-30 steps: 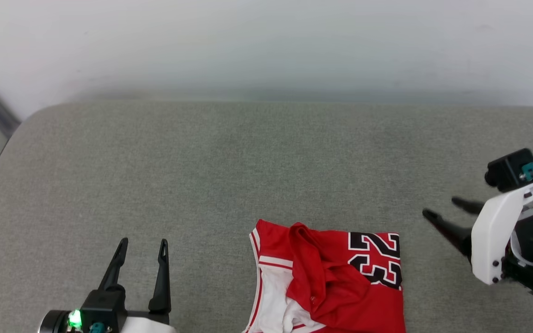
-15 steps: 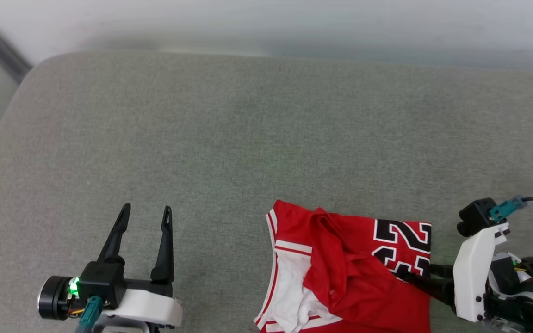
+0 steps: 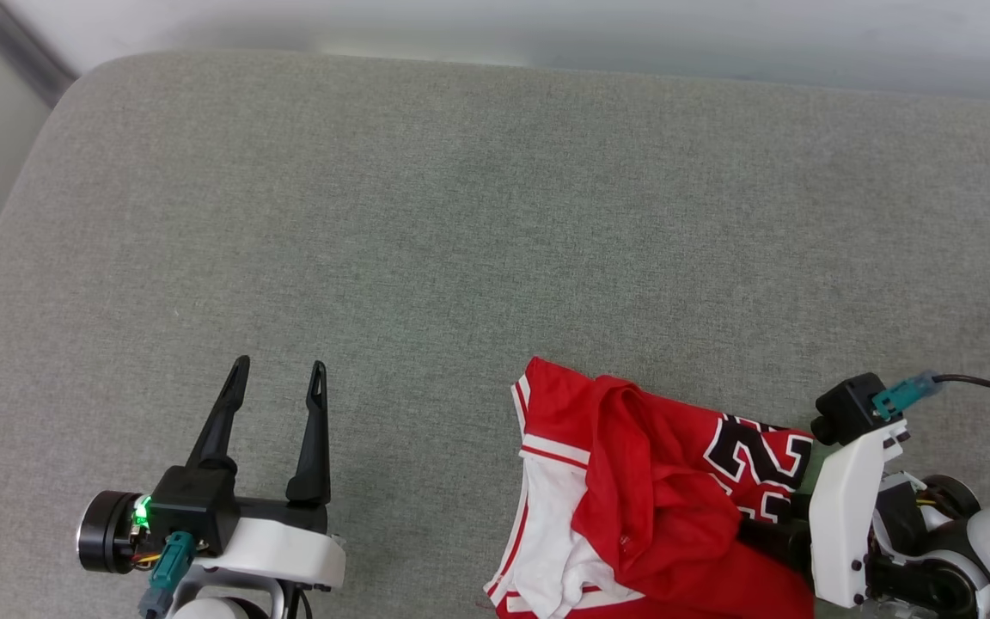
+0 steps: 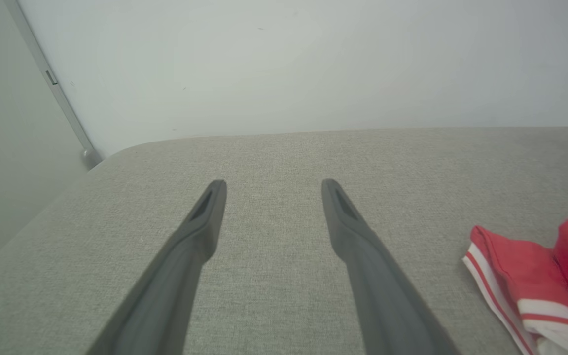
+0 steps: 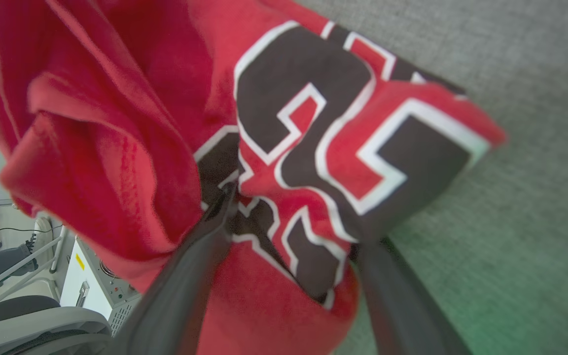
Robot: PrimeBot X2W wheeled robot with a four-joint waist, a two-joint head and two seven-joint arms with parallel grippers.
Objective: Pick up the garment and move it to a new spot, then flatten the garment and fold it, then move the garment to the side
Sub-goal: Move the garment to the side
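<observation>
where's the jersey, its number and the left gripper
jersey (image 3: pixel 650 507), head view, on the red fold at its middle
number (image 5: pixel 289 84), right wrist view, on a digit's black fill
left gripper (image 3: pixel 280 365), head view, midway between its fingertips

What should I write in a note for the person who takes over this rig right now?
Left gripper: jaws open, empty, over the grey upholstered surface, well apart from the jersey.
Right gripper: jaws open, pushed into the red jersey at its black numerals, with a bunch of cloth between them; not yet closed.
Jersey: crumpled at the near edge of the surface, on the robot's right side.
Done: the reach to the jersey.
Left: close and lift, move it, flatten, fold, then set it aside.
</observation>
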